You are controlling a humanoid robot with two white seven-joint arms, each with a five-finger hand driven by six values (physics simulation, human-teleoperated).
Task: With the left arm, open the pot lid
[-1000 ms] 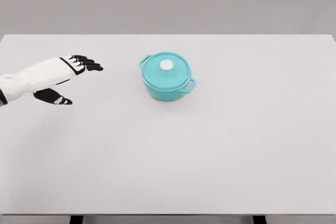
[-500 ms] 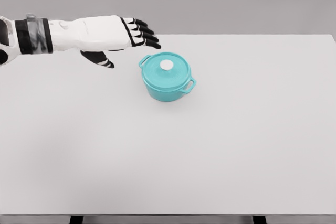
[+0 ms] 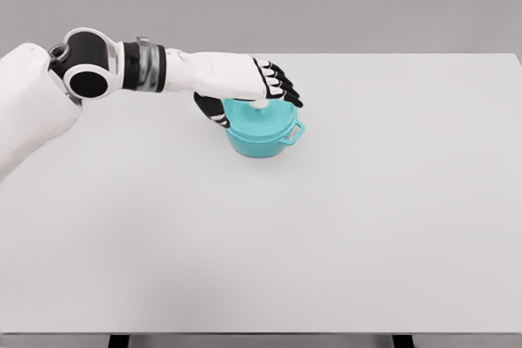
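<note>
Head view shows the left hand (image 3: 259,87), a white-shelled unit with black jointed fingers, positioned directly over the round teal enamelled pot (image 3: 261,129). The arm enters from the picture's left and extends nearly level, which places the palm above the domed teal lid (image 3: 265,116). This approach suits a top-down grasp, since the lid's only lifting feature is the small white round knob (image 3: 260,104) at its centre.

Hand state: the fingers (image 3: 284,90) are extended and slightly curved, pointing past the far side of the lid; the thumb (image 3: 210,109) hangs below the palm on the near-left side of the pot. No finger can be seen closed around the knob, so the hand reads as relaxed and holding nothing. Contact between palm and knob cannot be confirmed, as the knob is largely hidden beneath the hand.

The lid is seated on the pot. A loop side handle (image 3: 294,132) projects below and to the right of the fingers.

Surfaces: the pot finish is smooth and glossy, likely slippery. The white matte rectangular worktop (image 3: 342,226) is flat and uniform.

Judgement: the task is at the pre-grasp stage.
</note>
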